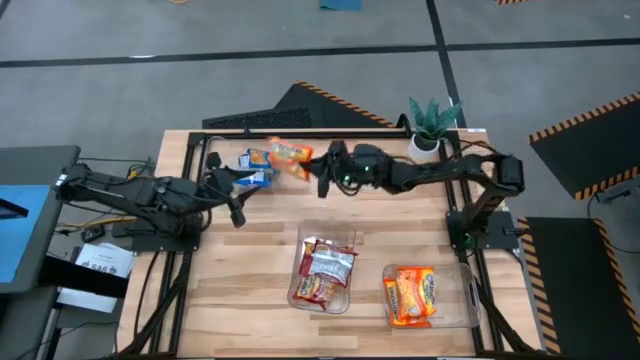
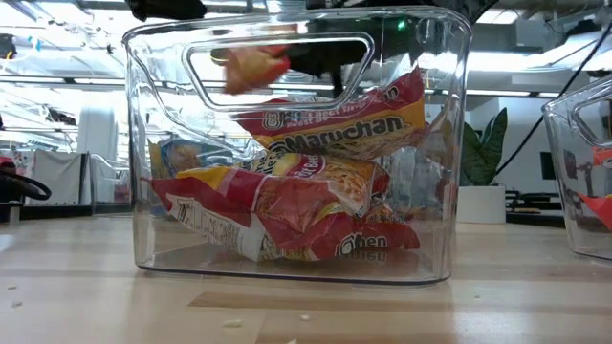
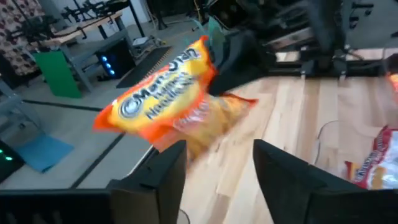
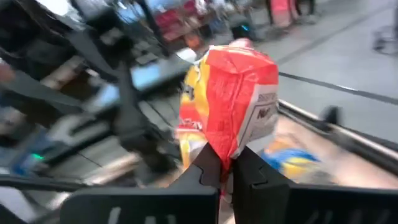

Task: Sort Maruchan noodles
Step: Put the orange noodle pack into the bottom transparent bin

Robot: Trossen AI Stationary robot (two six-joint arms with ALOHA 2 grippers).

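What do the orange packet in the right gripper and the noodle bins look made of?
Orange packet: thin glossy plastic film, it seems, creased where the right gripper pinches it. Bins: clear rigid plastic, apparently; the packets show through the glossy walls.

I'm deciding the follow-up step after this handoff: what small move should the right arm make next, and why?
Probably carry the orange packet toward the bin of orange packets near the table's front right. The right gripper has its jaws shut on the packet's edge, and the left gripper stands open beside it, so the packet hangs from the right arm alone.
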